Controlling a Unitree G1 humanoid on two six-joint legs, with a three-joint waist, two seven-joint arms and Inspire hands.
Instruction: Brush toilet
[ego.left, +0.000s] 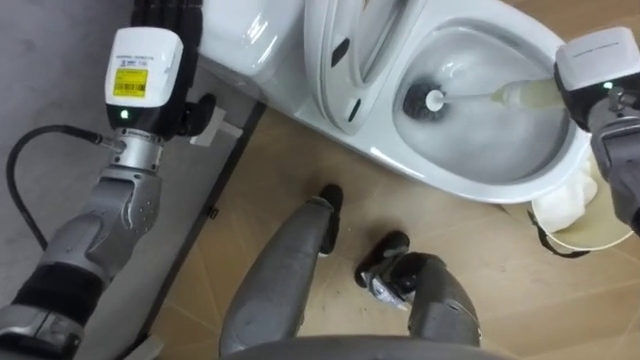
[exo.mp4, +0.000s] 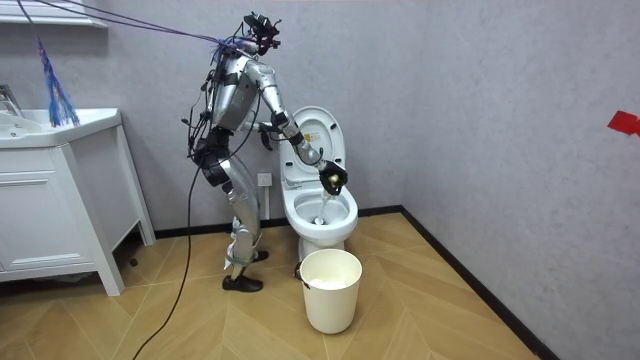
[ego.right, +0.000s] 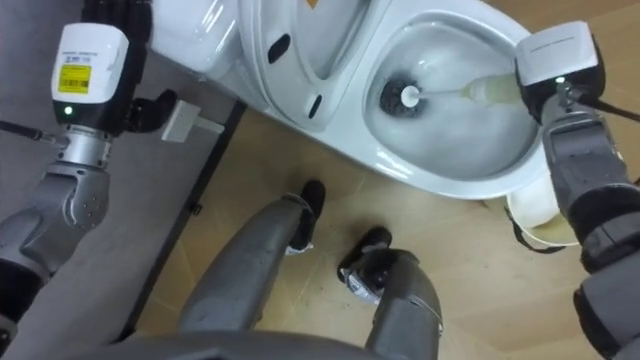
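One toilet brush (ego.left: 480, 97) was down in the bowl of the white toilet (ego.left: 440, 182). Its dark bristle head sat low in the middle of the bowl, and its pale handle ran toward the upper right of the frame, up to the robot's right hand (exo.mp4: 332, 178). In the room view that hand was clamped on the top of the handle, just above the rim. The left hand (ego.left: 168, 14) was at the upper left of the frame, beside the tank; whether it was open or closed could not be told. The lid (exo.mp4: 318, 125) stood raised. The robot stood facing the toilet from the room view's left, leaning slightly forward. A white bin (exo.mp4: 331, 290) stood on the wooden floor (exo.mp4: 420, 300) just in front of the toilet, and a white cabinet (exo.mp4: 55, 215) stood at the far left.
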